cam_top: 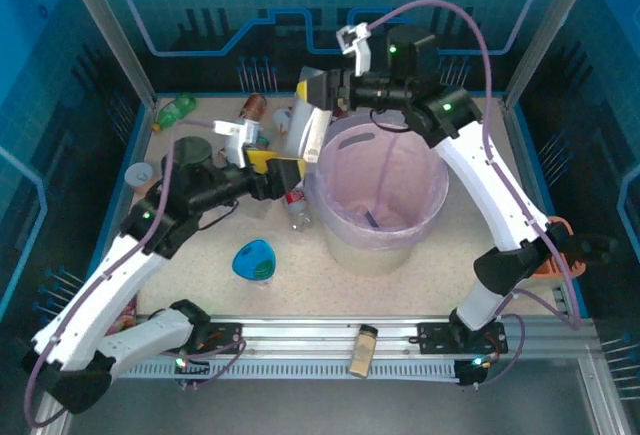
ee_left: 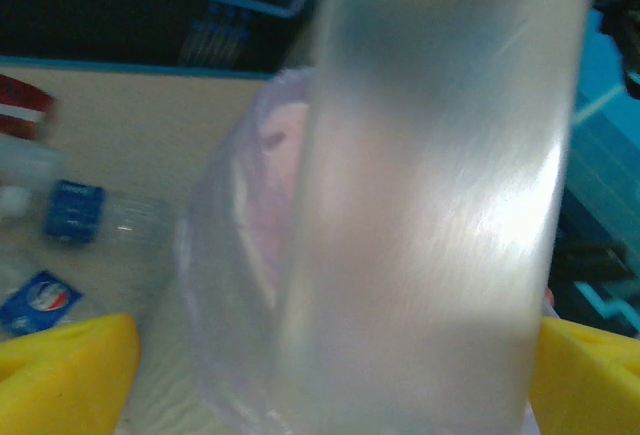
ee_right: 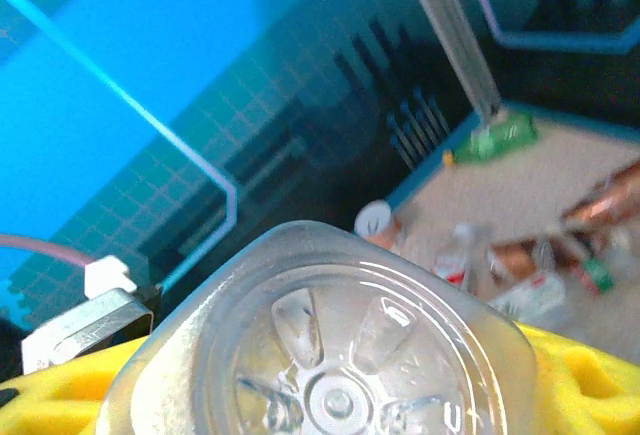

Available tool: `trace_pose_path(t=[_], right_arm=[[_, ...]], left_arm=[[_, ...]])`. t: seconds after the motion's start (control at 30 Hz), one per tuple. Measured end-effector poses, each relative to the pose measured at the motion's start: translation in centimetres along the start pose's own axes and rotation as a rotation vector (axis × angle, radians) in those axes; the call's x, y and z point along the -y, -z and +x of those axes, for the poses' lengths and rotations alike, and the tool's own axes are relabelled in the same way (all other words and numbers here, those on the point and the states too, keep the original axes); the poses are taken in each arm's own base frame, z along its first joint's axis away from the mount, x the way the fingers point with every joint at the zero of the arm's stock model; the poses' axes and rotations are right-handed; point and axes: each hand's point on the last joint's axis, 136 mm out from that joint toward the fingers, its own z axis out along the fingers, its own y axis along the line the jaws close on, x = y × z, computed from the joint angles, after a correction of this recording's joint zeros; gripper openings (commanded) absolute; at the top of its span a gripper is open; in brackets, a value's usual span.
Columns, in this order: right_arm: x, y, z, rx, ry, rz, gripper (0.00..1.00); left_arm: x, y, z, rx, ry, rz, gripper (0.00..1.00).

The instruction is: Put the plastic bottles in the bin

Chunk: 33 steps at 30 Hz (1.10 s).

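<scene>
A paper cup (cam_top: 140,173) stands at the far left of the bench (cam_top: 215,290). A green-labelled bottle (cam_top: 178,107) lies in the far left corner. Further right along the far edge lies a brown bottle (cam_top: 252,107). A blue dish (cam_top: 254,260) sits left of centre, toward the near edge.

The left tool (cam_top: 283,167) reaches in from the near left. Its yellow pads are spread to either side of a clear bottle (cam_top: 305,127). In the left wrist view one pad touches the bottle and the other stands apart from it. A red-labelled bottle (cam_top: 297,205) lies on the bench just on the near side of that tool, beside the bin (cam_top: 385,247).

The clear bottle is off the bench and tilted, just left of the bin's rim. The right tool (cam_top: 316,93) is clamped on its far end, with the moulded base pressed between both yellow pads. The bin stands right of centre.
</scene>
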Motion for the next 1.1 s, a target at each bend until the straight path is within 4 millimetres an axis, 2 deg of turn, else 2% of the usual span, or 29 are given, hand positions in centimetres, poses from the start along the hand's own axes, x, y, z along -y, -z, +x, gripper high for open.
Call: trace_pose_path(t=[0.07, 0.13, 0.2, 0.37, 0.53, 0.67, 0.73, 0.93, 1.0, 1.1], right_arm=[[-0.4, 1.0, -1.4, 0.038, 0.026, -0.004, 0.46], [-0.4, 2.5, -2.6, 0.074, 0.041, 0.006, 0.46], [-0.3, 4.1, -3.4, 0.103, 0.058, 0.023, 0.46], [0.5, 9.2, -4.9, 0.174, 0.135, 0.151, 0.44], [1.3, 14.0, -4.0, 0.176, 0.236, 0.344, 0.40], [3.4, 15.1, -1.2, 0.099, 0.258, 0.464, 0.40], [5.6, 14.7, 1.2, 0.027, 0.241, 0.520, 0.39], [11.8, 11.9, 9.8, -0.213, 0.145, 0.609, 0.39], [13.2, 11.0, 12.8, -0.282, 0.114, 0.622, 0.39], [14.3, 9.7, 16.6, -0.351, 0.073, 0.617, 0.39]], left_arm=[[-1.3, 1.7, -0.8, 0.057, 0.030, -0.081, 0.99], [-4.6, 3.5, -1.3, 0.116, 0.098, -0.217, 0.99], [-8.2, 4.7, -0.8, 0.144, 0.171, -0.338, 0.99], [-16.5, 5.4, 3.9, 0.069, 0.338, -0.579, 0.99], [-22.1, 6.4, 7.4, 0.012, 0.426, -0.754, 0.99], [-25.4, 7.0, 8.8, -0.003, 0.473, -0.848, 0.99], [-27.0, 7.1, 9.4, -0.015, 0.487, -0.890, 0.99], [-30.8, 6.8, 10.1, -0.044, 0.521, -0.960, 0.97], [-32.0, 6.7, 10.5, -0.060, 0.532, -0.979, 0.94], [-33.2, 6.5, 11.1, -0.083, 0.545, -1.000, 0.92]])
